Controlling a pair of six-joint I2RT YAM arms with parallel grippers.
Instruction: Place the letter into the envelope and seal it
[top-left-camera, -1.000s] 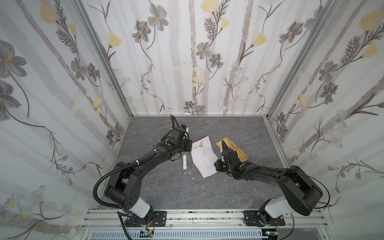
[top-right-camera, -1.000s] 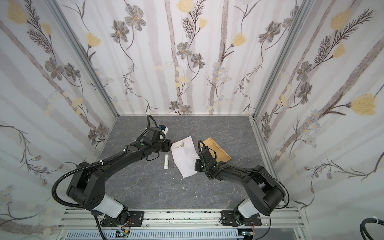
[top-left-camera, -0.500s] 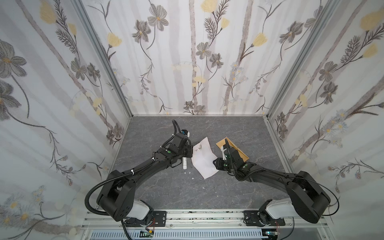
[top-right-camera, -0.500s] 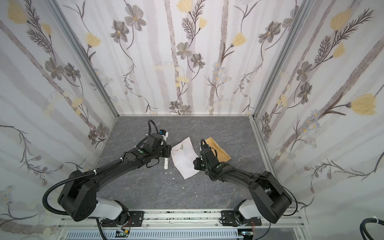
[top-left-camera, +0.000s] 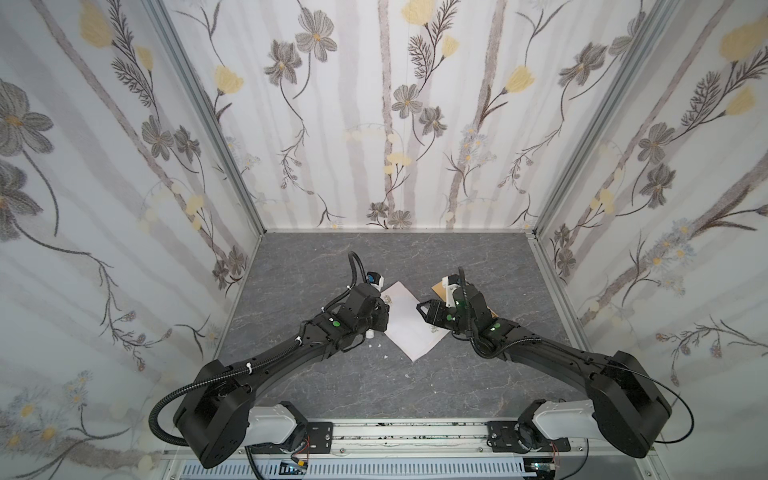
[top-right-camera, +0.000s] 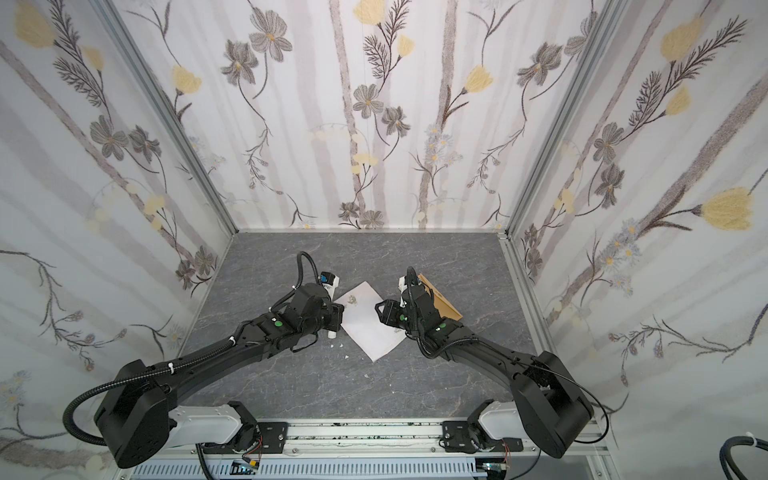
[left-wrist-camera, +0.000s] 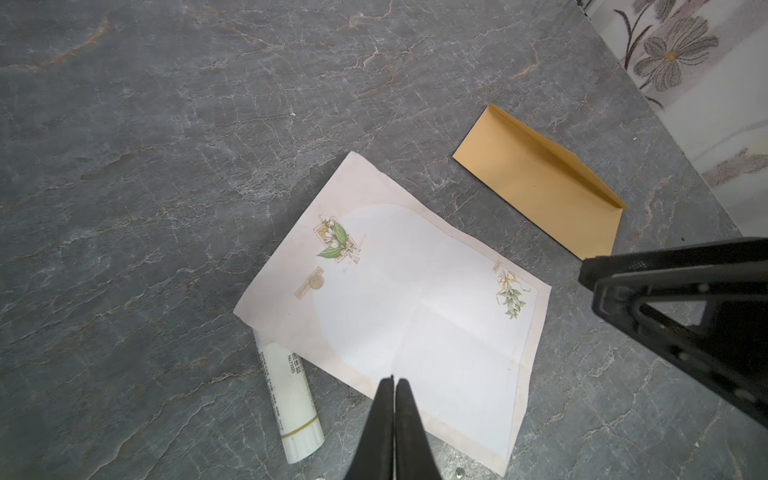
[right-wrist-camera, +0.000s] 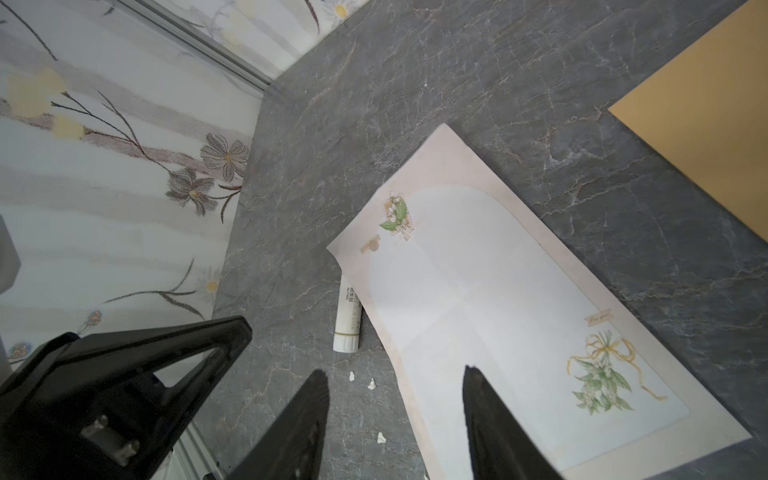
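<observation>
The letter (left-wrist-camera: 415, 311) lies flat and printed side up near the middle of the counter (left-wrist-camera: 166, 166). Faint creases cross it, but it is spread out full size, so it looks too wide as it lies for the envelope (left-wrist-camera: 540, 183). That lies flat, apart from the sheet and nearer the right wall, partly hidden under the right arm in both top views. A white glue stick (left-wrist-camera: 291, 395) rests beside the letter with one end tucked under its edge, presumably kept handy for sealing. The left jaws are pressed together on nothing and hover at the sheet's left side. Shut like that, they seem better suited to pinning the paper or running a crease than to lifting. The right jaws stand spread and empty at the sheet's right side, likely readied to take an edge and fold it over.
</observation>
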